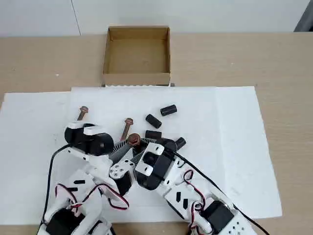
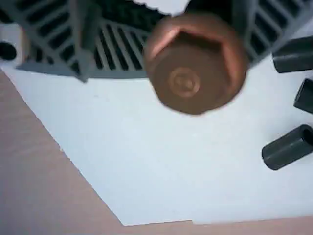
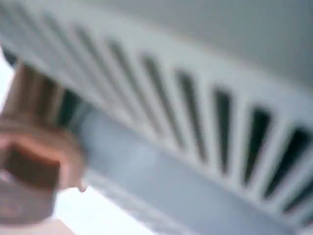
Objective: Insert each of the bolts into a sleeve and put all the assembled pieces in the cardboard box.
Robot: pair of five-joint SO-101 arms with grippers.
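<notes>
High view: the cardboard box (image 1: 138,78) sits far centre on the counter (image 1: 283,63), nothing in it. Loose bolts (image 1: 127,128) and black sleeves (image 1: 168,110) lie on the white paper (image 1: 234,147) nearer the arms.
Held piece: the copper bolt (image 2: 195,68), near centre, head facing the left wrist camera.
Left jaws: can't tell whether clamped on that bolt's shank.
Right jaws: can't tell whether apart or together.
Handling: the bolt is likely stiff, weighty and smooth, so grip the shank under the head. The sleeves look light, rigid and apt to roll, so pinch them across the barrel.

The gripper (image 2: 164,29) holds a copper bolt (image 2: 193,66) near black sleeves (image 2: 287,147).
</notes>
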